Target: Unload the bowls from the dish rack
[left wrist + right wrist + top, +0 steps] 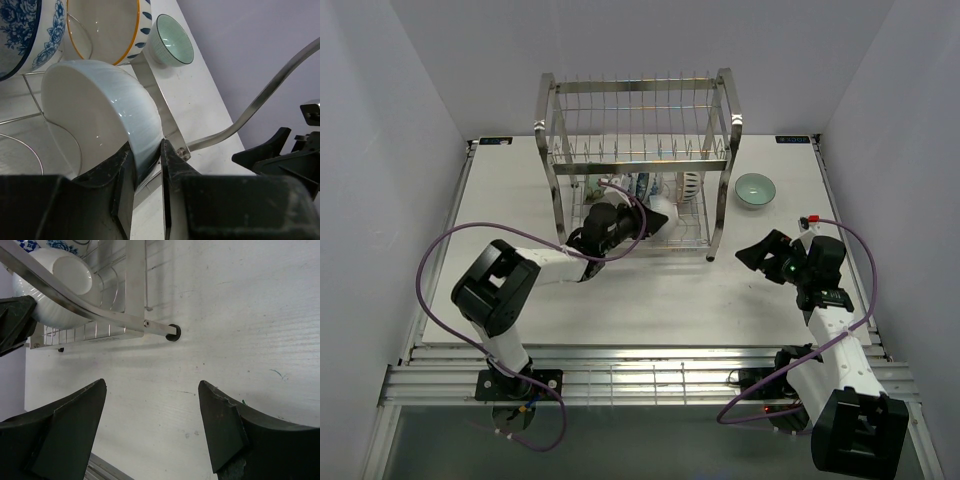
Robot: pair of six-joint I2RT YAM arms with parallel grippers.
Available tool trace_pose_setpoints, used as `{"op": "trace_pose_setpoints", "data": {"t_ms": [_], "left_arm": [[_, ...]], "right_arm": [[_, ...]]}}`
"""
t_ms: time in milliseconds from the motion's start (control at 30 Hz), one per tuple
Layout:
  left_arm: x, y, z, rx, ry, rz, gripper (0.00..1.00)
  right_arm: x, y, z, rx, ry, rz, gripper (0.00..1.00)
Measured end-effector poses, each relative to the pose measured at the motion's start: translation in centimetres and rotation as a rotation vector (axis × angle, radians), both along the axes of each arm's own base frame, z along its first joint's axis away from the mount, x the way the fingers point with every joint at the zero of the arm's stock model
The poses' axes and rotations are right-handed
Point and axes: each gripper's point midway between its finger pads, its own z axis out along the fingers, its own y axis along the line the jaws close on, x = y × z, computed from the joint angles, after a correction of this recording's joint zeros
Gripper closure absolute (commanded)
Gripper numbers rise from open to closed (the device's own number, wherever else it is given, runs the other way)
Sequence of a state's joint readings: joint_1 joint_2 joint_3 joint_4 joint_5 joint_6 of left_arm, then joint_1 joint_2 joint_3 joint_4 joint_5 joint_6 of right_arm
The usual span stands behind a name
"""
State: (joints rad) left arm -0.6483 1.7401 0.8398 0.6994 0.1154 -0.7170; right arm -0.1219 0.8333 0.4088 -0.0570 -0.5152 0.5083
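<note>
L jaws straddle & pinch rim of white ceramic bowl (100,115), on edge in steel-wire dish rack (640,86); R jaws wide, empty, well apart.

Blue floral bowl (20,30) cropped at top-left, orange-rimmed bowl (100,27) cropped above

In lower tier of dish rack (640,166), pale bowl (95,115) & blue-patterned bowl (20,35) are stood on edge; mint bowl (754,190) is set upright nr its right side.
</note>
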Motion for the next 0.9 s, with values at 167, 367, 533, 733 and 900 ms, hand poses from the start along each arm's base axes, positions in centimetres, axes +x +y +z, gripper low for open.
{"op": "trace_pose_setpoints", "data": {"t_ms": [167, 367, 533, 733, 900], "left_arm": [[-0.4, 0.9, 0.1, -0.085, 0.018, -0.024, 0.84], [-0.7, 1.6, 0.3, -0.176, 0.041, -0.048, 1.0], [-0.9, 1.1, 0.5, -0.238, 0.038, -0.087, 1.0], [-1.3, 0.9, 0.6, -0.241, 0.03, -0.123, 1.0], [-1.7, 0.7, 0.8, -0.244, 0.025, -0.155, 1.0]], "right_arm": [[0.1, -0.1, -0.5, -0.005, 0.018, -0.003, 0.2], [0.0, -0.3, -1.2, -0.018, 0.04, -0.008, 0.2], [0.0, -0.4, -1.5, -0.024, 0.054, -0.01, 0.2], [-0.1, -0.5, -2.0, -0.03, 0.07, -0.011, 0.2], [-0.1, -0.6, -2.2, -0.038, 0.073, -0.007, 0.2]]}}
